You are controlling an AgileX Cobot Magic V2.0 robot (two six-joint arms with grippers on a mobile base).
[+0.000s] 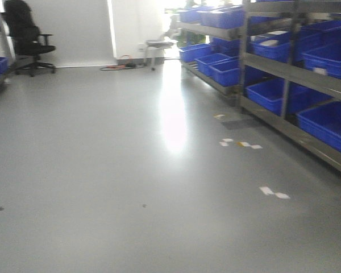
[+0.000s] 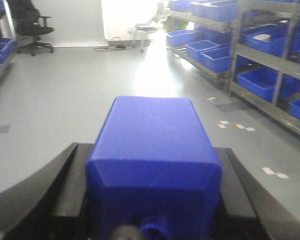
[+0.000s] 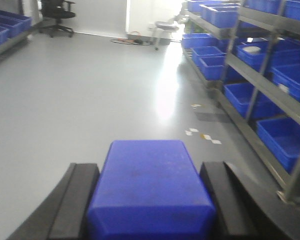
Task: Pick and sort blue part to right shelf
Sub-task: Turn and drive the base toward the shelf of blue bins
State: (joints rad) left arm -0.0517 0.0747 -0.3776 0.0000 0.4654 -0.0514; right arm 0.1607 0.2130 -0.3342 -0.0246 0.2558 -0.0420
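— Where's the blue part (image 3: 150,195)?

— Between the black fingers (image 3: 75,202) of the right gripper (image 3: 149,167), filling the gap in the right wrist view. The jaws stand only as wide as the block and press on its two flanks, so I judge it clamped. Its cap can't be seen from this angle.

— And the left arm?

— The left gripper (image 2: 152,150) is closed the same way on another blue block (image 2: 155,190), one with a small round knob (image 2: 151,229) at the near end. That looks like the taller piece, not the one to sort.

— Why carry them like that?

— Likely for the drive. Each block sits deep between the fingers, held level above the grey floor (image 1: 102,170), so it shouldn't slip if the base rolls.

— How far from the target?

— The right shelf (image 1: 295,73) runs along the right side, ahead of the robot and well apart from both grippers. Its blue bins (image 1: 329,122) sit open on sloping tiers. The part isn't over any bin yet. I'd say the base must close in and the right arm reach across before the jaws can let go.
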